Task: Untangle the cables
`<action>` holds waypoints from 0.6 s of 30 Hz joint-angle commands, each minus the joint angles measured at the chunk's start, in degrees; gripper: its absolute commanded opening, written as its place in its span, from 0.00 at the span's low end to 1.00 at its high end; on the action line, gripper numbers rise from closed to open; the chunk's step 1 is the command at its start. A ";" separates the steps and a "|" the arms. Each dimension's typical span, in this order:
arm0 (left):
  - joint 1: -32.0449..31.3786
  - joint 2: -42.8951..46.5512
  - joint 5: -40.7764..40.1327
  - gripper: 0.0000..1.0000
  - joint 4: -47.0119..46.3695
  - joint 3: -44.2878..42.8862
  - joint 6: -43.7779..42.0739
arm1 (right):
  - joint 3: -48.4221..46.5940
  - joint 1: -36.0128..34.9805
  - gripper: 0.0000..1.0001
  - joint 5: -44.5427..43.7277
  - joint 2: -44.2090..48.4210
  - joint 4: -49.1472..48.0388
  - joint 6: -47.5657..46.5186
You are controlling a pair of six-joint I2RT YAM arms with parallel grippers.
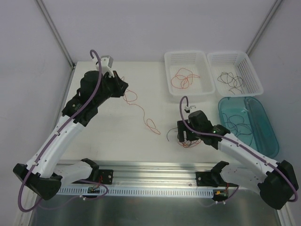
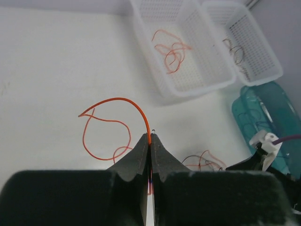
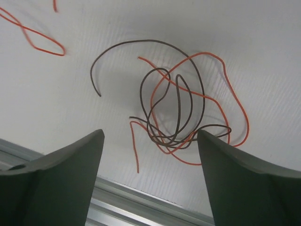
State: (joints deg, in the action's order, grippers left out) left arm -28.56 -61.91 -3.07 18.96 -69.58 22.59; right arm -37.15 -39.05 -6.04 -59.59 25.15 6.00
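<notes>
My left gripper [image 1: 123, 89] [image 2: 150, 137] is shut on one end of a long red-orange cable [image 1: 141, 109] [image 2: 117, 100]. The cable trails down to the table in loops toward the middle. A small tangle of red-orange and dark brown cables [image 1: 190, 142] [image 3: 178, 113] lies on the table near the front. My right gripper [image 1: 186, 136] [image 3: 150, 133] is open and empty, with its jaws wide apart, a little above that tangle. The tangle also shows faintly in the left wrist view [image 2: 203, 161].
A white basket [image 1: 186, 53] at the back holds red-orange cables. A second white basket [image 1: 228, 53] to its right holds dark cables. A teal tub [image 1: 273, 137] at the right holds more dark cables. An aluminium rail [image 1: 155, 167] [image 3: 141, 200] runs along the near edge.
</notes>
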 commanded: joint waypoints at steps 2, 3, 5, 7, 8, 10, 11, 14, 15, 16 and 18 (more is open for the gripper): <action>-0.45 -3.91 7.19 0.00 0.90 -11.26 -1.67 | -1.70 -0.24 0.89 1.29 9.92 1.13 -0.81; -0.45 -4.70 9.81 0.00 0.99 -14.58 -1.50 | -1.96 -0.24 0.91 1.82 13.85 1.57 -1.60; -0.45 -6.29 11.68 0.00 0.99 -16.98 -0.44 | -3.10 -0.33 0.92 5.15 17.12 1.57 -4.85; -0.45 -6.82 13.26 0.00 0.90 -18.83 0.70 | -3.72 -0.33 0.93 9.17 20.30 0.35 -7.82; -0.45 -6.99 13.79 0.00 0.90 -19.18 0.96 | -3.98 -0.33 0.93 10.08 20.74 -0.35 -8.54; -0.45 -6.91 14.84 0.00 0.82 -19.28 1.67 | -4.51 -0.41 0.94 12.45 20.14 -3.69 -9.42; -0.45 -6.65 15.02 0.00 0.90 -18.84 1.93 | -4.69 -0.33 0.94 13.42 19.17 -6.14 -9.69; -0.45 -6.12 15.20 0.00 0.90 -17.96 2.55 | -5.04 -0.42 0.94 18.07 13.21 -11.59 -8.91; -0.36 -5.77 15.46 0.00 0.90 -17.09 2.81 | -4.26 -0.42 0.94 19.39 11.71 -17.01 -8.47; -0.45 -5.51 15.38 0.00 0.82 -16.82 2.99 | -3.73 -0.42 0.93 21.93 10.21 -20.02 -8.03; -0.45 -4.98 15.03 0.00 0.90 -15.76 3.51 | -2.94 -0.68 0.94 25.18 5.20 -29.25 -7.06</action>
State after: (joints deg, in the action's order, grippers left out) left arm -28.56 -68.40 10.31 20.08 -86.39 24.21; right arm -40.71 -39.27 10.92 -49.87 11.79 -1.54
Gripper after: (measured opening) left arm 0.008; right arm 0.936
